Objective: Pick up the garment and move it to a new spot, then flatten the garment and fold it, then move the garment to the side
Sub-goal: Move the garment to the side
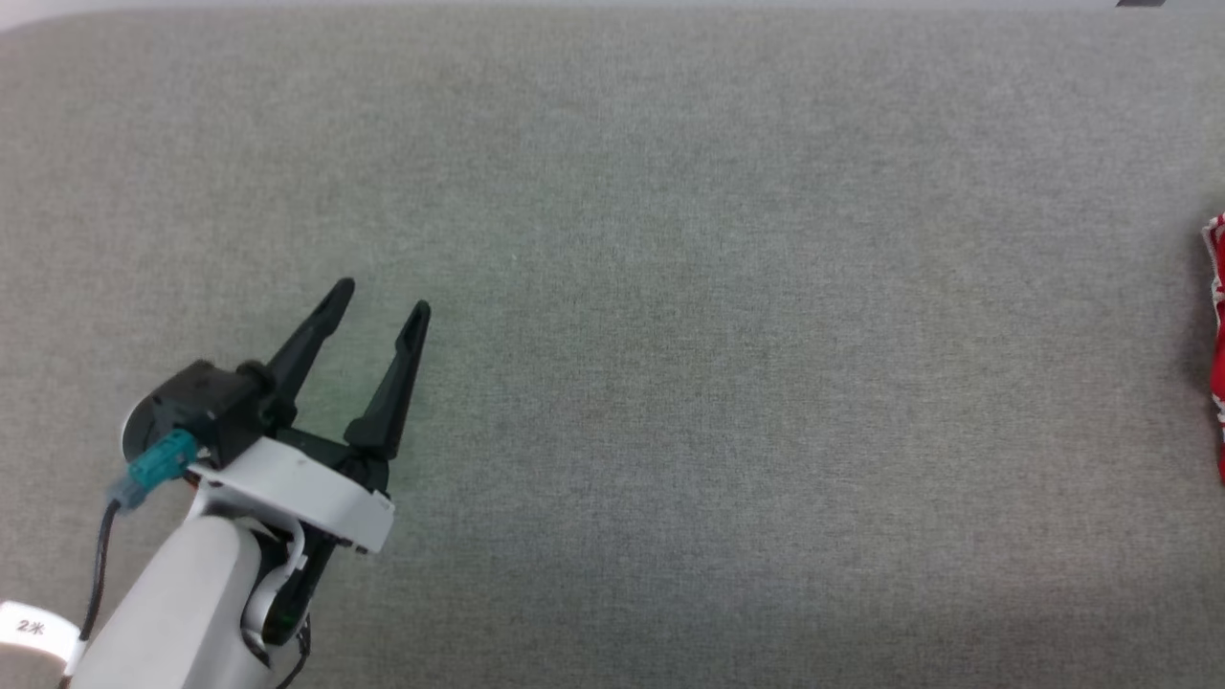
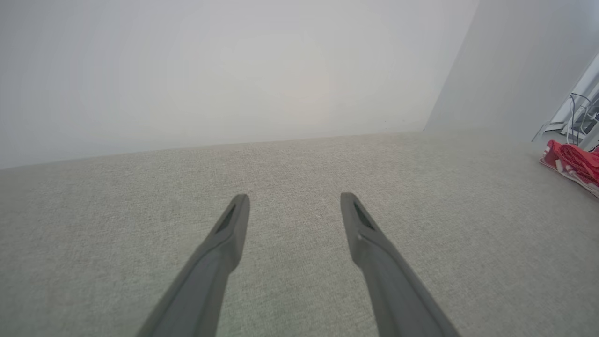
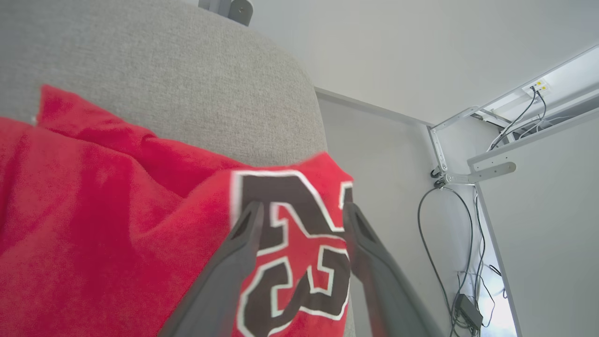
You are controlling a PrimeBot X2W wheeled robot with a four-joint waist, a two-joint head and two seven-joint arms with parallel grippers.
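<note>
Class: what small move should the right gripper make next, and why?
Probably draw the right gripper back from the garment it has just let go: its fingers stand open astride the black numeral, holding nothing, and the garment lies bunched at the right end of the grey surface, far from the open left gripper.

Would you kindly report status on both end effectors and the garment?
Left end effector open, above grey surface. Right end effector open, over garment lettering. Garment rumpled at surface's right edge. No obstacle seen.

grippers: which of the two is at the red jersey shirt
The right gripper: its open fingers frame the black numeral on the red jersey shirt. The left gripper is open over bare grey fabric, far from it.
</note>
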